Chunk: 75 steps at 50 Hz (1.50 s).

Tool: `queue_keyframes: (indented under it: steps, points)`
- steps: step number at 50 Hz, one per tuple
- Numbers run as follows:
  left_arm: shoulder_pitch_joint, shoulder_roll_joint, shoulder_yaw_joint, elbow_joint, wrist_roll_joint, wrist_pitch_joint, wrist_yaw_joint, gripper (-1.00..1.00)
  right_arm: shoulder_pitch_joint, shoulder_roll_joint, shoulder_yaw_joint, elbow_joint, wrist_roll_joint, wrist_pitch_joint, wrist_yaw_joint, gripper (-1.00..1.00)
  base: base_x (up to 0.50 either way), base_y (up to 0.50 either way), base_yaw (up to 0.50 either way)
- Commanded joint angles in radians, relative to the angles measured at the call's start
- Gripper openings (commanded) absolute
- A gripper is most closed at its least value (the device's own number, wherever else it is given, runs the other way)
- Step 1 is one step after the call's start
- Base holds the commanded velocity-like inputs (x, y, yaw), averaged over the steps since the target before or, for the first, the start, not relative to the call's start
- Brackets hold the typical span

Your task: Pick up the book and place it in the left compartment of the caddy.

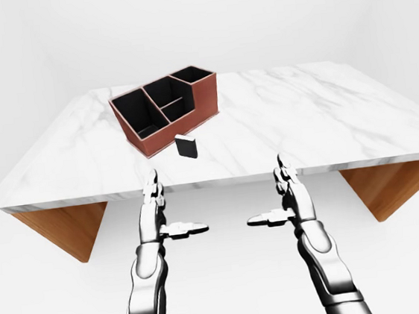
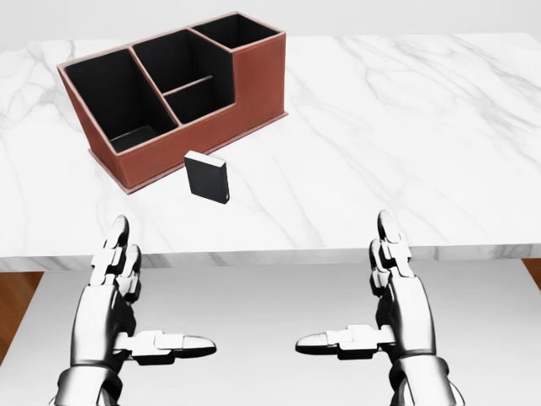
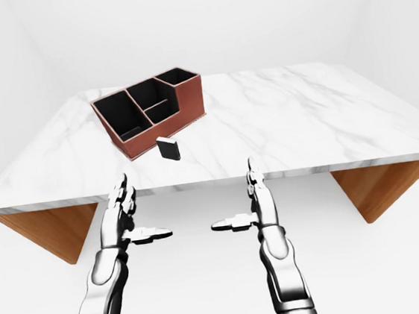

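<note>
On the marble table (image 2: 406, 127), toward the left of the head view: book (image 2: 207, 177), small, black, standing upright, just below the caddy (image 2: 254, 80) and slightly apart from its lower wall. Caddy reddish-brown with black insides, set at an angle, largest compartment at its left end, two smaller ones in the middle, a taller one at the right end. Below the table's near edge, both well short of the book: left hand (image 2: 114, 296) at lower left, fingers spread wide and pointing up, thumb stretched out toward the middle, holding nothing; right hand (image 2: 397, 292) at lower right, mirrored, likewise spread and holding nothing. Book up and to the right of the left hand, nearer to it than to the right hand, touching neither. Between the two hands, only white floor. Under the tabletop in the left-eye view, wooden supports (image 1: 67, 228) at either end.
</note>
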Motion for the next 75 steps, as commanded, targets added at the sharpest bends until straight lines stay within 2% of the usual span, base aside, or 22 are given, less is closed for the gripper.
queue_keyframes:
  steps: [1,4,7,11,13,15,21,23,28,30,43,51,57,64,75]
  points:
    - [-0.003,0.016,0.037,-0.016,-0.033,0.006,-0.031,1.0,-0.005,-0.009,-0.015,0.009,0.005,-0.003,0.028,1.0,0.0,0.0,0.0]
    - [-0.002,0.018,0.042,-0.016,-0.042,0.002,-0.037,1.0,-0.012,-0.01,-0.018,0.024,0.004,-0.004,0.023,1.0,0.0,0.0,0.0]
    - [0.014,0.019,0.043,-0.074,-0.047,0.037,-0.038,1.0,0.0,-0.009,-0.013,-0.015,-0.005,0.023,0.018,1.0,0.0,0.0,0.0]
    - [0.028,0.017,0.045,-0.107,-0.05,0.044,-0.042,1.0,0.026,-0.008,0.001,-0.087,-0.026,0.061,0.017,1.0,0.0,0.0,0.0]
    - [0.04,0.016,0.046,-0.144,-0.054,0.064,-0.043,1.0,0.056,-0.004,0.009,-0.172,-0.034,0.091,0.016,1.0,0.0,0.0,0.0]
    - [0.066,0.015,0.05,-0.213,-0.063,0.086,-0.048,1.0,0.077,-0.002,0.015,-0.233,-0.041,0.091,0.017,1.0,0.0,0.0,0.0]
    - [0.089,0.01,0.095,-0.323,-0.116,0.086,-0.047,1.0,0.124,0.0,0.027,-0.349,-0.055,0.091,0.023,1.0,0.0,0.0,0.0]
    - [0.09,0.002,0.153,-0.385,-0.22,0.086,-0.033,1.0,0.128,0.001,0.027,-0.363,-0.06,0.091,0.021,1.0,0.0,0.0,0.0]
    - [0.099,0.016,0.228,-0.478,-0.334,0.086,-0.017,1.0,0.134,0.001,0.027,-0.379,-0.061,0.091,0.023,1.0,0.0,0.0,0.0]
    - [0.116,0.01,0.236,-0.417,-0.333,0.086,-0.049,1.0,0.134,0.002,0.028,-0.383,-0.062,0.091,0.023,1.0,0.0,0.0,0.0]
    - [0.112,0.029,0.299,-0.474,-0.389,0.086,-0.029,1.0,0.165,0.004,0.062,-0.481,-0.082,0.091,0.02,1.0,0.0,0.0,0.0]
    - [0.116,0.028,0.319,-0.499,-0.405,0.086,-0.031,1.0,0.266,-0.011,0.158,-0.768,-0.125,0.091,0.004,1.0,0.0,0.0,0.0]
    - [0.115,0.032,0.336,-0.514,-0.413,0.086,-0.03,1.0,0.274,-0.024,0.173,-0.782,-0.125,0.091,-0.009,1.0,0.0,0.0,0.0]
    - [0.121,0.029,0.344,-0.525,-0.413,0.086,-0.033,1.0,0.323,-0.056,0.259,-0.923,-0.17,0.091,-0.048,1.0,0.0,0.0,0.0]
    - [0.121,0.03,0.353,-0.53,-0.415,0.086,-0.036,1.0,0.306,-0.064,0.255,-0.919,-0.175,0.091,-0.062,1.0,0.0,0.0,0.0]
